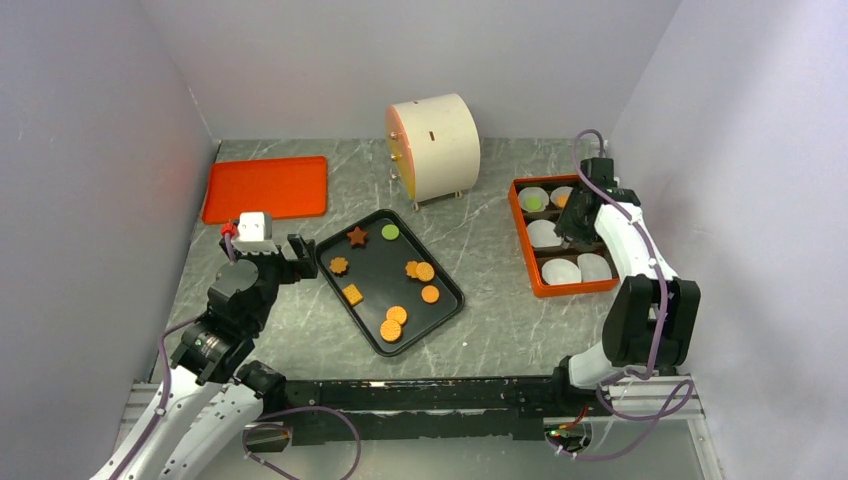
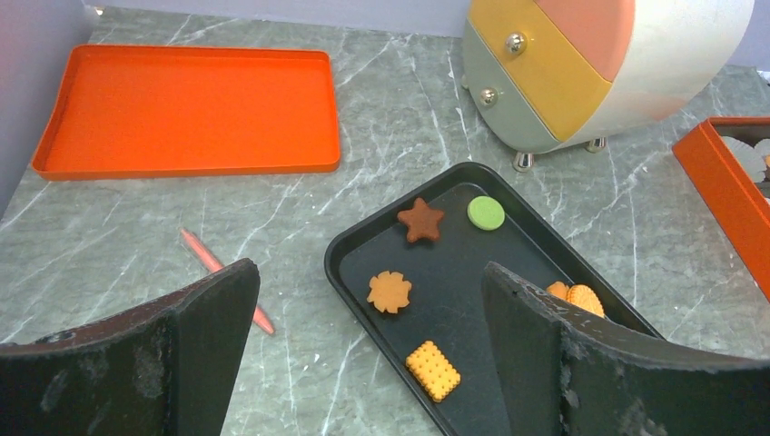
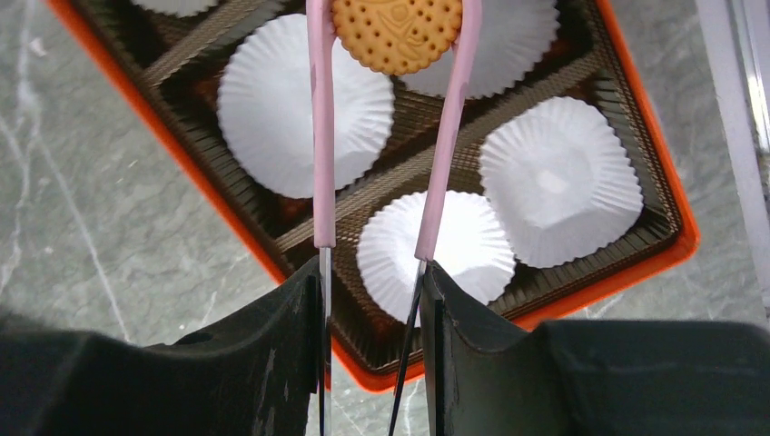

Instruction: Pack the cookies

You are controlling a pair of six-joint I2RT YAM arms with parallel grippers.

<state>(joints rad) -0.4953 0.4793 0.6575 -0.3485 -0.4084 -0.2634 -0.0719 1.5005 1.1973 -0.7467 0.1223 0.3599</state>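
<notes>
Closest to my right wrist camera, the right gripper (image 3: pixel 372 291) is closed narrow on pink tongs (image 3: pixel 320 136). The tong tips pinch one round orange cookie (image 3: pixel 397 32) above the white paper liners (image 3: pixel 272 109) of the orange box (image 3: pixel 676 245). Left gripper (image 2: pixel 370 282): jaws spread wide, holding nothing, positioned just beside the left edge of the black tray (image 2: pixel 338 259). On that tray I read a brown star (image 2: pixel 420 220), a green round (image 2: pixel 486 213), a flower cookie (image 2: pixel 389 292), a square cookie (image 2: pixel 432 369) and several orange rounds (image 1: pixel 425 272). Top view: a second green round (image 1: pixel 534 202) sits in a far liner of the box.
</notes>
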